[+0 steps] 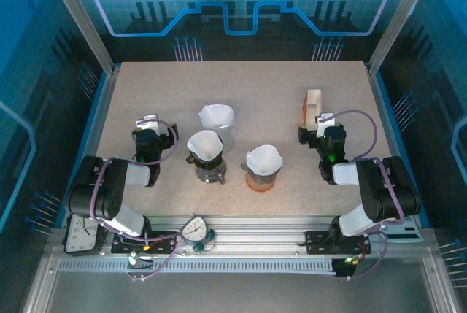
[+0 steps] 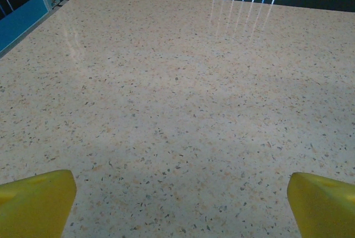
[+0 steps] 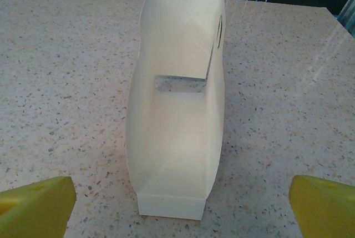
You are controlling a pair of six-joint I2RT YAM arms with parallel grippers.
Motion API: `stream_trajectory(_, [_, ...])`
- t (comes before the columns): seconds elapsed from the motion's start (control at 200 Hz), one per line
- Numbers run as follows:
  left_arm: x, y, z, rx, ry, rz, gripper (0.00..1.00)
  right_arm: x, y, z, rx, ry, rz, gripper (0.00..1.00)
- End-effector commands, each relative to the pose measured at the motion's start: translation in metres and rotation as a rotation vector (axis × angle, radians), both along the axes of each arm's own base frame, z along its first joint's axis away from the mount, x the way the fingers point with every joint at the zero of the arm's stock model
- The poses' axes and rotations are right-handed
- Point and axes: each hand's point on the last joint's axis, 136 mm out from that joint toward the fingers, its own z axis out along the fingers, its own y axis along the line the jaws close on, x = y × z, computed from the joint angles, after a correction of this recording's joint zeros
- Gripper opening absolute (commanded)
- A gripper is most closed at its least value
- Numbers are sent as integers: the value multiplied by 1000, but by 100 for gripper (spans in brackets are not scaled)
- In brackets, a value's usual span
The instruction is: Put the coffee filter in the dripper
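Observation:
Three white paper coffee filters show in the top view. One filter (image 1: pixel 205 143) sits in a dark dripper (image 1: pixel 210 171) at mid-table. Another filter (image 1: pixel 263 158) sits in a grey dripper (image 1: pixel 260 180) to its right. The third filter (image 1: pixel 217 116) stands behind them; I cannot tell what holds it. My left gripper (image 1: pixel 149 123) is open, left of the dark dripper, over bare table, its yellow fingertips (image 2: pixel 36 202) wide apart. My right gripper (image 1: pixel 321 120) is open too, facing a cream filter holder (image 3: pixel 177 99) with nothing between its fingertips (image 3: pixel 324 207).
The cream holder (image 1: pixel 314 103) stands at the right of the speckled table (image 1: pixel 146 87), just beyond my right gripper, and looks empty from the wrist. Metal frame posts and blue walls border the table. Bare surface lies at the back and left.

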Motion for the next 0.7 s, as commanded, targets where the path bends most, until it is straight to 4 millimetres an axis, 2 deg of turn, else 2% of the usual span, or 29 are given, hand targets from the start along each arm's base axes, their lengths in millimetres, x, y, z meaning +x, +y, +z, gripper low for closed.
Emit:
stream_trajectory(0.0, [6, -1, 11, 5, -40, -9, 99, 4, -2, 10, 13, -52, -1, 100])
stream_trajectory(0.36, [6, -1, 11, 5, -42, -10, 99, 3, -10, 11, 5, -63, -54, 100])
stream_trajectory(0.695, [6, -1, 11, 7, -39, -11, 99, 3, 0, 12, -44, -68, -40, 100])
